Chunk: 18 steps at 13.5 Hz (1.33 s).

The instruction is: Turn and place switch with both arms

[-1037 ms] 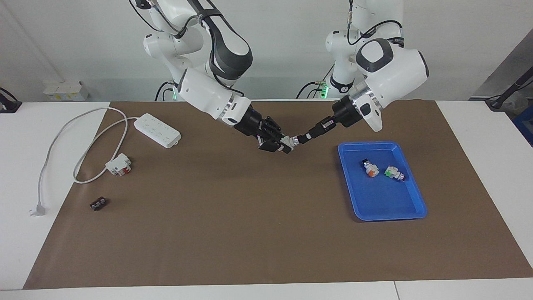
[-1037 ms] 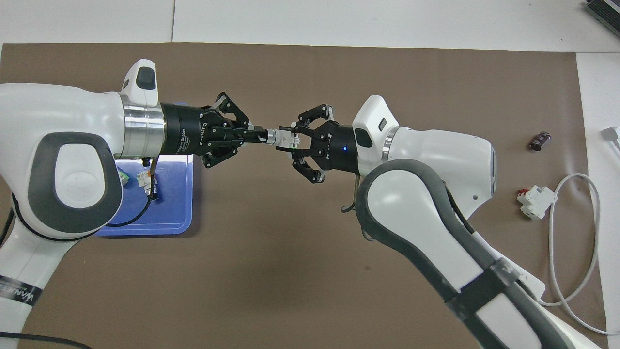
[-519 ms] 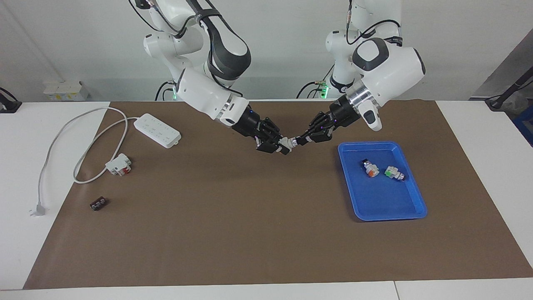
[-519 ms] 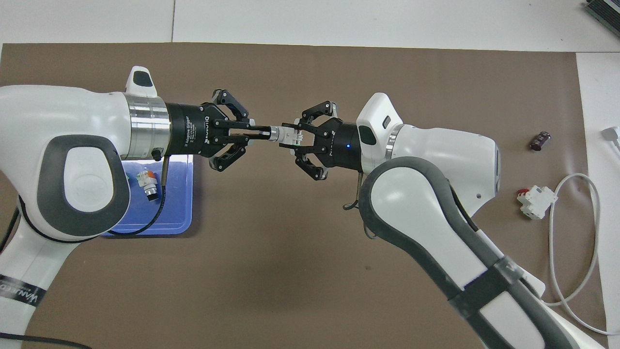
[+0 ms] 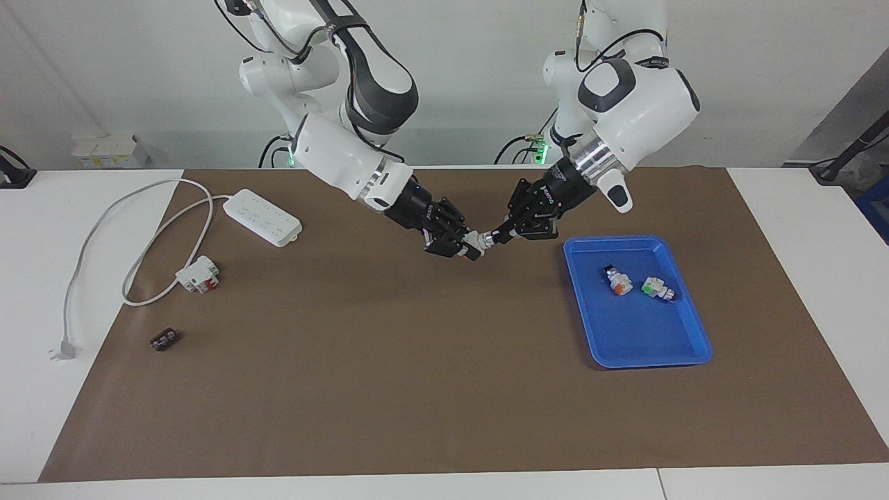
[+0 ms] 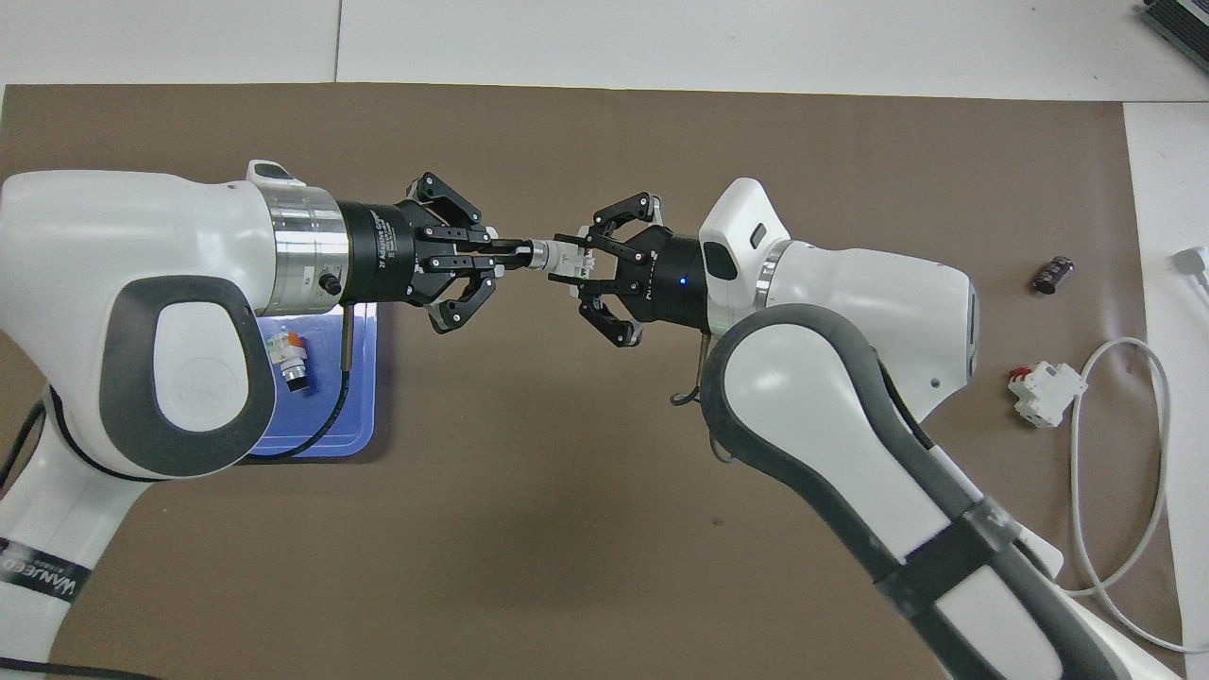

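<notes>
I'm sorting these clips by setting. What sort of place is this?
Probably a robotics lab test bench, not a home or factory line. Two white arms meet over a brown mat on a white table, with a blue tray of small parts and a white power strip set out.

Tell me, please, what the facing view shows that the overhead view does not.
Only the facing view shows the green-marked block in the blue tray, the white power strip and both arms' bases. Only the overhead view shows a dark device at the table's corner. Both show the left gripper and the right gripper shut on one switch in the air, and the orange-marked switch.
</notes>
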Each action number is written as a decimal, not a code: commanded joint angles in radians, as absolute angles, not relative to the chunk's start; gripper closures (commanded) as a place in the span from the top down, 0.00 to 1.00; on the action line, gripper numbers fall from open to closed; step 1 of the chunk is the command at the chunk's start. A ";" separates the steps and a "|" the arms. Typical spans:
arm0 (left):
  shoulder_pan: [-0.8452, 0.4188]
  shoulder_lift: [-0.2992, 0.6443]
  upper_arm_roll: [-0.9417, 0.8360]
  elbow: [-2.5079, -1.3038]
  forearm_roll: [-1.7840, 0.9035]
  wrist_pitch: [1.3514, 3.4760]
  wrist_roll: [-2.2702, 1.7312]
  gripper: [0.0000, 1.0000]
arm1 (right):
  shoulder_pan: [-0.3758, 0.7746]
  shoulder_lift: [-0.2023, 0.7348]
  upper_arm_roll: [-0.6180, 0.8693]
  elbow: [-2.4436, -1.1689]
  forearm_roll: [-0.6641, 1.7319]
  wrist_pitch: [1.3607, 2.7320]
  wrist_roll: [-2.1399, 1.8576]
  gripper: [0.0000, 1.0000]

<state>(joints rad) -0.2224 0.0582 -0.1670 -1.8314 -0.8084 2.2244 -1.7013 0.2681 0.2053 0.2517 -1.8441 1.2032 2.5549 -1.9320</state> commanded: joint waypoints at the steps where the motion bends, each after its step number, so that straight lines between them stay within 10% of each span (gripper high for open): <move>1: -0.232 0.057 -0.153 -1.807 -0.700 2.296 -1.934 0.00 | 0.264 0.184 0.261 -1.881 1.232 2.543 -1.947 0.00; 18: -0.230 0.061 -0.153 -1.805 -0.586 2.330 -2.293 0.00 | 0.265 0.176 0.262 -1.898 1.232 2.566 -1.947 0.00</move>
